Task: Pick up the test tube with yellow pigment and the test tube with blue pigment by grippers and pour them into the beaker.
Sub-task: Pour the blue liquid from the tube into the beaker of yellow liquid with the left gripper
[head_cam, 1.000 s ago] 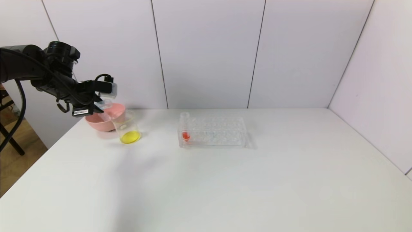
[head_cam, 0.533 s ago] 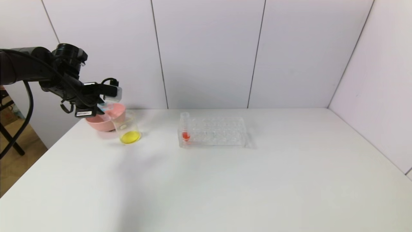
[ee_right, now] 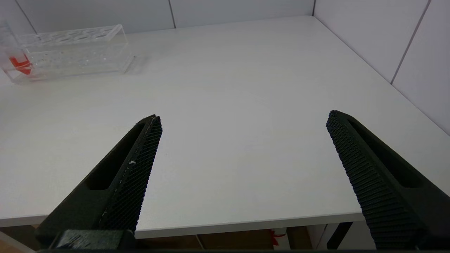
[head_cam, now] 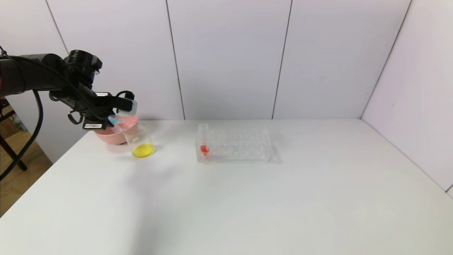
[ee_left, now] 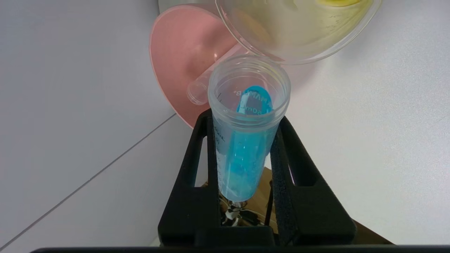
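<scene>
White table (head_cam: 247, 198), pale panelled walls. Just above the beaker (head_cam: 139, 141), the left gripper (head_cam: 118, 115) clamps the blue tube (ee_left: 246, 140), tipped, mouth near the beaker's rim. Risk: blue misses into the pink bowl (head_cam: 113, 132) behind the beaker. Right gripper (ee_right: 242, 147) gapes wide, idle.

You get bright, even light all over, so the white table (head_cam: 247, 198) only has faint soft shadows. In the left wrist view, the beaker (ee_left: 299, 28) up close goes blurry.
</scene>
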{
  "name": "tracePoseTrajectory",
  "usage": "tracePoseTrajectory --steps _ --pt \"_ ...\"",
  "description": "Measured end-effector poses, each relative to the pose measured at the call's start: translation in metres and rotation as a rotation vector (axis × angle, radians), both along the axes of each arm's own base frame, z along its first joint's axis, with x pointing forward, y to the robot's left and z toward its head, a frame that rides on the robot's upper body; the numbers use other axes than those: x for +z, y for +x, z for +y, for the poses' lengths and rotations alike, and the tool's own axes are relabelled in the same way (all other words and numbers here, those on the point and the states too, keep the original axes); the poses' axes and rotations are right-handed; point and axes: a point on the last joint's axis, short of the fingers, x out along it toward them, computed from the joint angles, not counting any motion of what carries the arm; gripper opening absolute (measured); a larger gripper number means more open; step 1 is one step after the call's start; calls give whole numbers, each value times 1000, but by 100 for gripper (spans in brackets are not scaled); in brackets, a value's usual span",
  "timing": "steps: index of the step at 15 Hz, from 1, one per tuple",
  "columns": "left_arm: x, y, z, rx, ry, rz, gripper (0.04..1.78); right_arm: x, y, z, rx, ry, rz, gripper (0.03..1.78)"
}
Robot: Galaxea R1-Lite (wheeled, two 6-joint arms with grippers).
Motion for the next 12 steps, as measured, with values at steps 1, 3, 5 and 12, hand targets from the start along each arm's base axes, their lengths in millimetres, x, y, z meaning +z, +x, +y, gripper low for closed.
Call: tracePoseTrajectory --steps 1,3,5,12 --pt "0 0 -1 3 7 0 44 0 0 0 0 0 0 171" --pt "0 1 -3 1 26 0 44 0 0 0 0 0 0 171" --pt "0 1 -4 -2 30 0 44 0 0 0 0 0 0 171" --pt "3 0 -13 23 93 -9 44 0 0 0 0 0 0 171"
